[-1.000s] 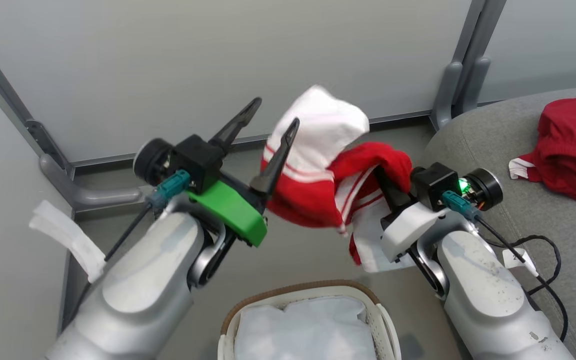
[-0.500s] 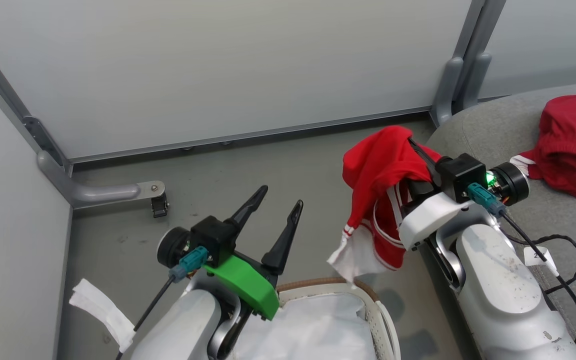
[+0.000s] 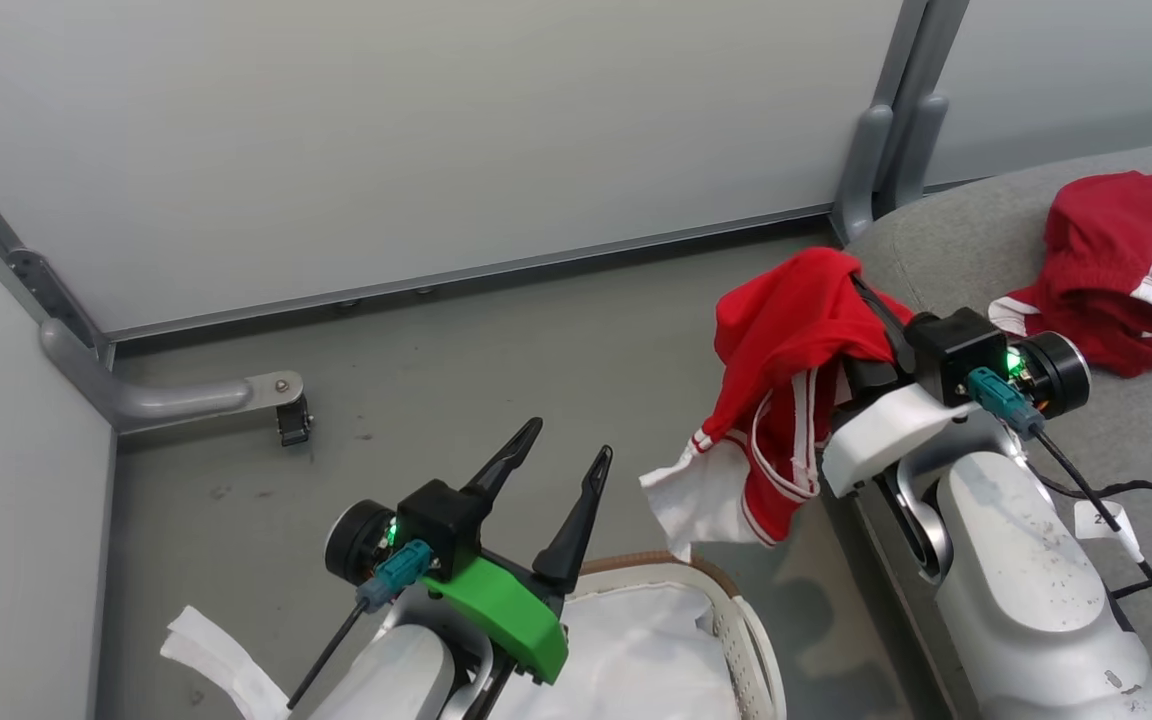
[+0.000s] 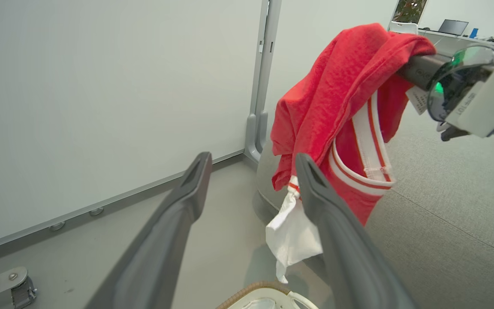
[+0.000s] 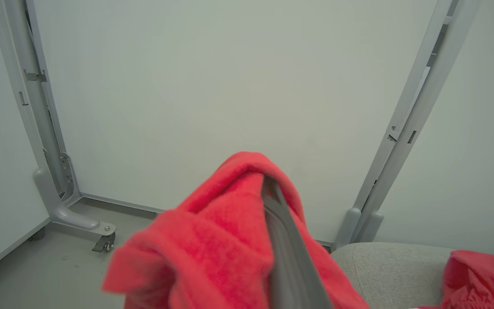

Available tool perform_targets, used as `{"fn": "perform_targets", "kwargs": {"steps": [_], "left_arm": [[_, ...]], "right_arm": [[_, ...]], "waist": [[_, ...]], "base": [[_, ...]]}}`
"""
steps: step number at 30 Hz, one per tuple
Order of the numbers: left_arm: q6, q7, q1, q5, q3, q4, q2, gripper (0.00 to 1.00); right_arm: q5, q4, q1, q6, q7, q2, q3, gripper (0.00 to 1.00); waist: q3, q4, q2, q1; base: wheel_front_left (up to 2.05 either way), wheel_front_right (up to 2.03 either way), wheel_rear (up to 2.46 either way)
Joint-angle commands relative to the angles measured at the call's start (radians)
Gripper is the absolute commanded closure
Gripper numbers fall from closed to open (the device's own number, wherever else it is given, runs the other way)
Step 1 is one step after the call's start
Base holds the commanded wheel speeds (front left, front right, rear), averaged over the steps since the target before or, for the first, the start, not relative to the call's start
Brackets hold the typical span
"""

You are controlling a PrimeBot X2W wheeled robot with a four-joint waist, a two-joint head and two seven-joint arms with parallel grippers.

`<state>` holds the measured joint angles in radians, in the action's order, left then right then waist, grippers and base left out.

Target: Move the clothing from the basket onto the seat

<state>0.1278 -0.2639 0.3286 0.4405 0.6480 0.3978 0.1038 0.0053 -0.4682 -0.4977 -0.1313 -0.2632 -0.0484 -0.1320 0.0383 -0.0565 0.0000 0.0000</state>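
My right fingers (image 3: 874,312) are clenched on a red garment (image 3: 786,350). It drapes over them and hangs free at about 2 o'clock from the middle of the head view, with its white cuff dangling above the floor (image 3: 496,360). I judge the high carry is deliberate: lifted like this, the loose hem clears the rim of the basket (image 3: 658,566) and should clear the rounded edge of the seat (image 3: 1116,440), which lies under the wrist toward 3 o'clock. In the right wrist view the cloth wraps both sides of the shut fingers, so the hold looks like a pinch on a fold. Being soft, it could slip if I swing fast. My left fingers (image 3: 581,505) are spread wide and hold nothing. They sit at 6 o'clock over the basket's far rim, pointing toward 1 o'clock, well apart from the garment. I take that as keeping them out of the right arm's path while handy for another dip. The basket shows its white liner (image 3: 636,650) and no red where I can see, though the left arm covers part of it. Another garment (image 3: 1116,270) lies crumpled on the seat at 2 o'clock. Next I would carry toward 3 o'clock and release beside it, minding the black cable (image 3: 1151,500) by my forearm.
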Motion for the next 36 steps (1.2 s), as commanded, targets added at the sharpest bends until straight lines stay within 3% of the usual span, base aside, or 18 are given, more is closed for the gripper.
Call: {"fn": "perform_targets", "kwargs": {"steps": [1, 5, 16, 23, 29, 36], "left_arm": [[0.003, 0.000, -0.015, -0.008, -0.004, -0.003, -0.007, 0.00], [0.003, 0.000, -0.021, -0.030, -0.013, -0.015, -0.012, 0.00], [0.003, -0.001, 0.027, -0.081, -0.010, -0.040, -0.009, 0.00], [0.002, -0.001, 0.056, -0.094, 0.013, -0.036, -0.005, 0.00], [0.003, -0.001, 0.071, -0.100, 0.030, -0.033, 0.008, 0.00], [0.003, -0.001, 0.086, -0.106, 0.051, -0.040, 0.010, 0.00]], "right_arm": [[-0.010, 0.007, 0.017, 0.001, -0.003, -0.004, 0.009, 1.00], [-0.021, 0.017, 0.012, 0.001, -0.002, -0.003, 0.023, 1.00], [-0.014, 0.048, -0.022, 0.001, -0.003, -0.003, 0.033, 1.00], [-0.004, 0.062, -0.010, 0.001, -0.002, -0.003, 0.054, 1.00], [-0.007, 0.078, 0.000, 0.001, -0.002, -0.003, 0.089, 1.00], [-0.020, 0.096, -0.013, 0.001, -0.002, -0.003, 0.128, 1.00]], "waist": [[0.001, -0.017, 0.0000, 0.0000], [0.011, -0.065, 0.0000, 0.0000], [0.099, -0.285, 0.0000, 0.0000], [0.144, -0.378, 0.0000, 0.0000], [0.173, -0.410, 0.0000, 0.0000], [0.202, -0.400, 0.0000, 0.0000]], "base": [[0.00, 0.00, 0.00], [0.00, 0.00, 0.00], [0.00, 0.00, 0.00], [0.00, 0.00, 0.00], [0.00, 0.00, 0.00], [0.00, 0.00, 0.00]]}}
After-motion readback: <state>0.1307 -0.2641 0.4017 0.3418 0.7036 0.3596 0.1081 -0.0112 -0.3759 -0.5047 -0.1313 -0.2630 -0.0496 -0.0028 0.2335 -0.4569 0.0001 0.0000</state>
